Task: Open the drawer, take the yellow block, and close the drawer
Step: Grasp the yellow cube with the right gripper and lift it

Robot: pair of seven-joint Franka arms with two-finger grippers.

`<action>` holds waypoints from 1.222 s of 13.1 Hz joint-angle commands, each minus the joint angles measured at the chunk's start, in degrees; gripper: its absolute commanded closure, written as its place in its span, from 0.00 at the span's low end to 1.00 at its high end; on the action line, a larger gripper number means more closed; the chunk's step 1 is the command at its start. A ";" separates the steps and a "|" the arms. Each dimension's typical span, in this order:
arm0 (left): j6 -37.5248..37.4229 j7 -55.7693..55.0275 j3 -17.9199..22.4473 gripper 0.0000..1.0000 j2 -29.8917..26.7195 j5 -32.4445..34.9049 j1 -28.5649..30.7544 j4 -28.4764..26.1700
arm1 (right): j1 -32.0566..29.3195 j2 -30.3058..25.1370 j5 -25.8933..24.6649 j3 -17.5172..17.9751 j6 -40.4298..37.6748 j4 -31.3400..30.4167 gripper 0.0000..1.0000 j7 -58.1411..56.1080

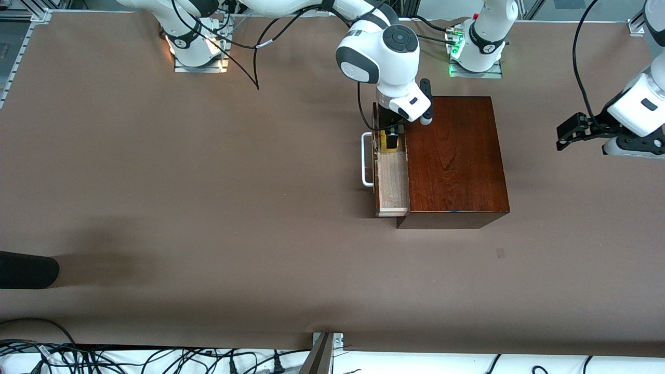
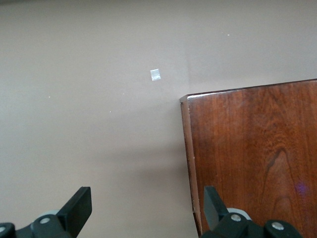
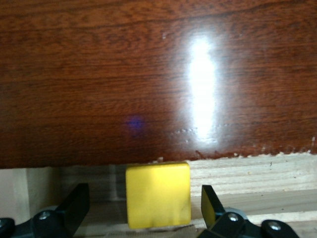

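Note:
The drawer [image 1: 392,182] stands pulled out of the dark reddish-brown wooden box [image 1: 452,156] toward the right arm's end of the table, its white bar handle [image 1: 366,158] in front. The yellow block [image 1: 385,143] sits in the drawer's end nearest the robots' bases. My right gripper [image 1: 390,139] reaches down into the drawer, open. In the right wrist view its fingers [image 3: 77,203] stand on either side of the yellow block [image 3: 158,194] with a gap on each side. My left gripper [image 1: 563,136] waits open over the table by the box's corner [image 2: 252,153].
A small pale tape mark [image 1: 500,253] lies on the brown table, nearer the front camera than the box. A dark rounded object [image 1: 26,270] pokes in at the right arm's end. Cables [image 1: 156,358] run along the table's front edge.

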 commanded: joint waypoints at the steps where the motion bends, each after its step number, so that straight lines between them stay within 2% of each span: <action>1: -0.30 0.07 10.41 0.00 -1.22 -0.68 -10.08 -0.41 | 0.48 1.74 -0.73 -0.96 0.93 2.65 0.00 -0.78; 6: -0.48 -0.02 10.33 0.00 -1.40 -0.59 -10.52 -0.50 | 0.57 2.80 -0.73 -1.66 1.28 2.64 0.02 -0.78; 7: -1.00 -0.02 10.24 0.00 -1.22 -0.59 -10.52 -0.23 | 0.57 2.80 -0.73 -1.67 1.37 2.65 0.09 -0.78; 8: -1.18 -0.02 10.24 0.00 -1.31 -0.59 -10.52 -0.23 | 0.57 2.89 -0.73 -1.58 1.63 2.56 0.22 -0.78; 9: -1.27 -0.02 10.24 0.00 -1.31 -0.59 -10.52 -0.23 | 0.57 3.15 -0.73 -1.66 1.63 2.56 0.45 -0.78; 10: -1.36 -0.02 10.24 0.00 -1.13 -0.59 -10.44 -0.14 | 0.57 3.15 -0.73 -1.67 1.63 2.64 0.72 -0.78; 11: -1.36 -0.02 10.24 0.00 -1.04 -0.50 -10.52 0.03 | 0.57 3.06 -0.73 -1.67 1.54 2.56 0.89 -0.78; 12: -1.36 -0.02 10.07 0.00 -0.87 -0.33 -10.61 0.64 | 0.57 2.98 -0.73 -1.75 1.02 2.56 1.00 -0.78; 14: -1.45 -0.02 9.89 0.00 -0.78 -0.33 -10.79 1.09 | 0.57 2.54 -0.73 -1.75 0.40 2.56 1.00 -0.87; 16: -1.53 -0.02 9.27 0.00 -0.78 -0.41 -10.79 1.17 | 0.48 0.79 -0.73 -1.58 -3.62 3.34 1.00 -1.13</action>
